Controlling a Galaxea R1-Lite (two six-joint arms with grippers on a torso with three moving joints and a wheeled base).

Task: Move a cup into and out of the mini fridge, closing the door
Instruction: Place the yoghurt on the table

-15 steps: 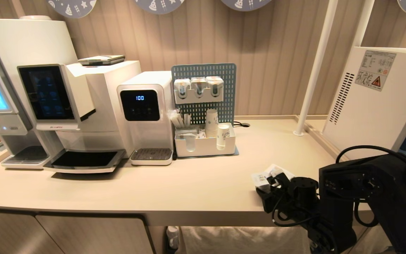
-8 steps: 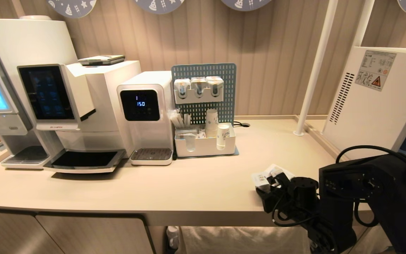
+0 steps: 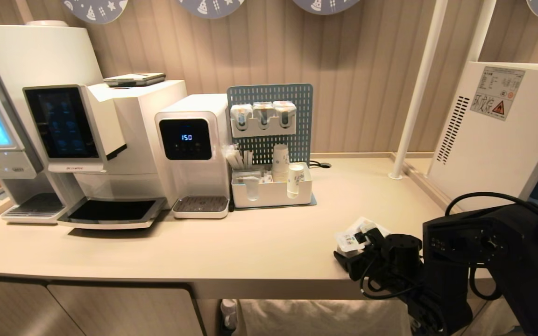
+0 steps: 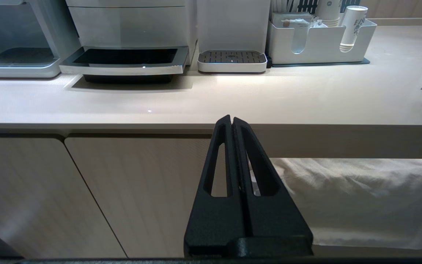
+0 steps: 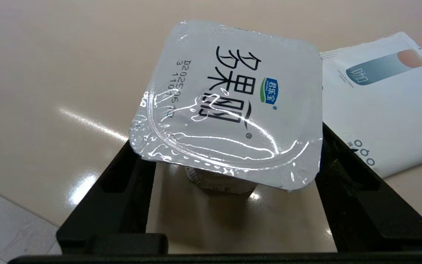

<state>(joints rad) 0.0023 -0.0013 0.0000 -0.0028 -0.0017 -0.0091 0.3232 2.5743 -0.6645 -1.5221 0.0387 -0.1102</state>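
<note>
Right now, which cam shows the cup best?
Right wrist view: the cup fills the frame, foil lid and print readable, standing on the counter between the open right gripper fingers. Head view shows much of the lid and some of the side, partly covered by the gripper. Left wrist view catches a sliver at its edge.

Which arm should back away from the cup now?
Right. The right gripper straddles the cup on the counter, jaws open. The left gripper sits shut below the counter edge, away from it.
</note>
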